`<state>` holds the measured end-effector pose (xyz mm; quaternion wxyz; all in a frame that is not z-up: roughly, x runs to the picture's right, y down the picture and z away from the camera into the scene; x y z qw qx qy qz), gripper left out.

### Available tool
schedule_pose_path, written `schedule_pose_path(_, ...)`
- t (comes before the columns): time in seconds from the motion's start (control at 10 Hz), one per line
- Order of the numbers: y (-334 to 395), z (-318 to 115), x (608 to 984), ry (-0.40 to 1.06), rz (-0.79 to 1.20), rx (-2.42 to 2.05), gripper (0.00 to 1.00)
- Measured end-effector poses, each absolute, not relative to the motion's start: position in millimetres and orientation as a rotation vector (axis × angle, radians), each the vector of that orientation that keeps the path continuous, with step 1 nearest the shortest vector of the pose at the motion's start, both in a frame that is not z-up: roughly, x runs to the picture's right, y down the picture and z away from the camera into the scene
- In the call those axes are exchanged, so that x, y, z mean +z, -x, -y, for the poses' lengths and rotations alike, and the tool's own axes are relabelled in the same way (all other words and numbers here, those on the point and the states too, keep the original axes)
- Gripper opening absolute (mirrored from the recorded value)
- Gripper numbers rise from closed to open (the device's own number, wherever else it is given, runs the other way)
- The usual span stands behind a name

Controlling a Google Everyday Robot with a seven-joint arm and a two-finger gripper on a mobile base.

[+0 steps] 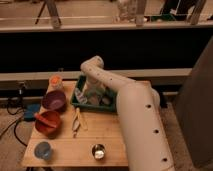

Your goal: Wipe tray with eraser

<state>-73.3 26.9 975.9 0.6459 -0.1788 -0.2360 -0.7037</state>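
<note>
Green tray [77,100] is seen at the wooden table's [67,146] far edge, with the gripper [95,93] lowered inside; its grip cannot be told. Purple bowl [54,100], red bowl [48,122] and tongs [77,120] are set leftward. Table's right side is hidden by the white arm [137,117].

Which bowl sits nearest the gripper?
The purple bowl, beside the green tray that the gripper is in; the red bowl sits farther off.

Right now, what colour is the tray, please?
The tray is green, camera view; the gripper is inside it.
</note>
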Motion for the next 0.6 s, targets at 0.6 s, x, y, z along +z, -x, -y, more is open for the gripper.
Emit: schedule_pose_path(0.6,61.5,-35.1,984.7,0.439,0.534,-1.619,0.61)
